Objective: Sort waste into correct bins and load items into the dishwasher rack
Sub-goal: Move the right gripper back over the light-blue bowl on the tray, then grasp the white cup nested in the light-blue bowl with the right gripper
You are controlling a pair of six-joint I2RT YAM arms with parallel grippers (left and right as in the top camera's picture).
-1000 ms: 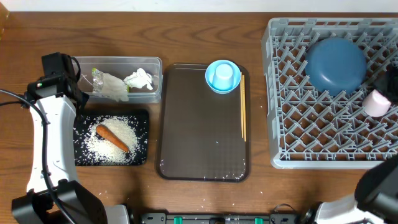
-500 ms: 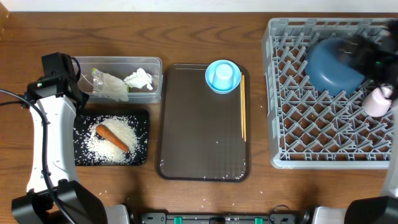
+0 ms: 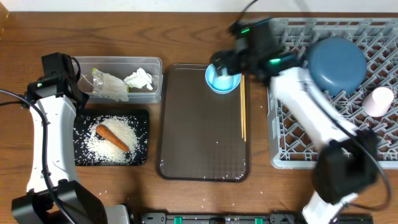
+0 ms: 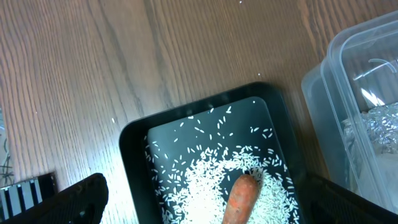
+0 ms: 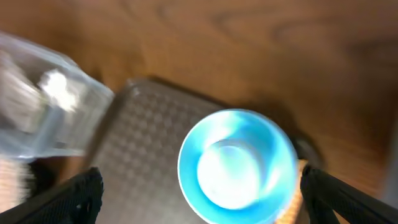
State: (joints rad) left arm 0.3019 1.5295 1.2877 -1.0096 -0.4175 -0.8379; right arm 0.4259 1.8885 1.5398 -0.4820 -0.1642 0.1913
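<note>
The step in hand looked like fetching the small light-blue bowl [image 5: 236, 165], which sat in the far right corner of the brown serving tray [image 3: 199, 137]. The right hand [image 5: 200, 186] hovered above it with its fingers spread wide and nothing between them. The right wrist view was blurred, so how far the hand stood above the bowl could not be told.

To do this well, the hand would probably come straight down and pinch the bowl's wall on the side away from the wooden chopsticks [image 3: 243, 112]. These lay along the tray's right edge, just beside the bowl, and a careless finger could knock them off. The bowl would then need lifting clear over the wall of the dishwasher rack [image 3: 286, 149], right of the tray, and setting among free pegs.

The bowl was round, glossy and sky-blue, with a paler circle at its middle.

In the rack already lay the large dark-blue bowl [image 3: 339, 62] and the white cup [image 3: 379, 101]. Left of the tray, the left hand [image 4: 205, 196] hung spread and empty over the black tray [image 3: 142, 118] holding the rice [image 3: 112, 148] and the carrot [image 3: 112, 138].
</note>
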